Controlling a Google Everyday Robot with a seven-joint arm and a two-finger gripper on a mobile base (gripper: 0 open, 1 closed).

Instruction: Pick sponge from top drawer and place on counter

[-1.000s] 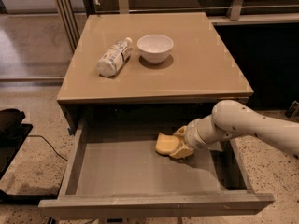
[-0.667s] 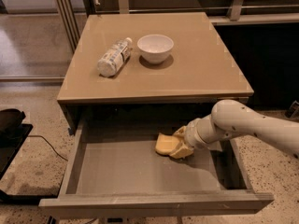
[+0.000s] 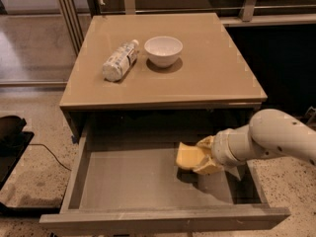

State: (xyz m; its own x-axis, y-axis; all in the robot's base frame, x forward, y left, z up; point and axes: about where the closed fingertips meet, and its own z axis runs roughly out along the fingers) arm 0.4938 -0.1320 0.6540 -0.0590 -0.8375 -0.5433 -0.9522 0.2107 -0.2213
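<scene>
The open top drawer (image 3: 123, 181) has a flat grey bottom. The pale-yellow sponge (image 3: 186, 156) is at its right side, held between my gripper's cream fingers (image 3: 206, 169). My gripper (image 3: 201, 157) reaches in from the right on a white arm and is shut on the sponge. The sponge hangs slightly above the drawer bottom, with a shadow under it. The tan counter (image 3: 207, 73) lies above and behind the drawer.
A white bowl (image 3: 163, 50) and a plastic bottle (image 3: 120, 60) lying on its side are at the back left of the counter. The drawer's front panel (image 3: 163, 220) and side walls ring the gripper. A black object and a cable (image 3: 15, 137) lie on the floor at left.
The gripper and sponge have shifted slightly to the right inside the drawer. Otherwise nothing has moved.
</scene>
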